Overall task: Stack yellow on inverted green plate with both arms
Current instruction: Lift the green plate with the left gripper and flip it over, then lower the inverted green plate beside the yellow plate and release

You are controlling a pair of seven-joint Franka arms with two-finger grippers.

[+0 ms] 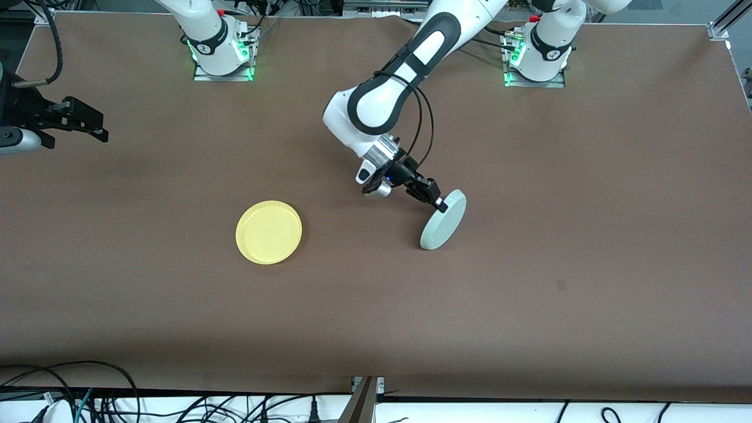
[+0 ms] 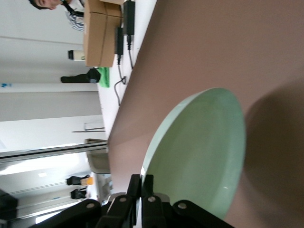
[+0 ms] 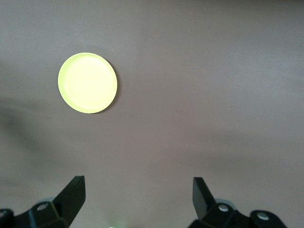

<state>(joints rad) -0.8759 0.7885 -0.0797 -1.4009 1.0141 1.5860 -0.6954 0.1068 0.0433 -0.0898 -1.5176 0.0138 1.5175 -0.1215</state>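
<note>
The yellow plate point(image 1: 269, 232) lies flat and upright on the brown table, toward the right arm's end; it also shows in the right wrist view point(image 3: 88, 82). My left gripper point(image 1: 439, 205) is shut on the rim of the pale green plate point(image 1: 443, 220), which is held tilted in the air above the table near the middle. In the left wrist view the green plate point(image 2: 199, 152) rises from between the closed fingers point(image 2: 148, 190). My right gripper point(image 1: 88, 126) is open and empty, held high over the table's edge at the right arm's end, where it waits.
The two arm bases point(image 1: 220, 47) point(image 1: 537, 53) stand along the table's back edge. Cables point(image 1: 70, 393) hang below the front edge. A brown box point(image 2: 99, 31) stands off the table in the left wrist view.
</note>
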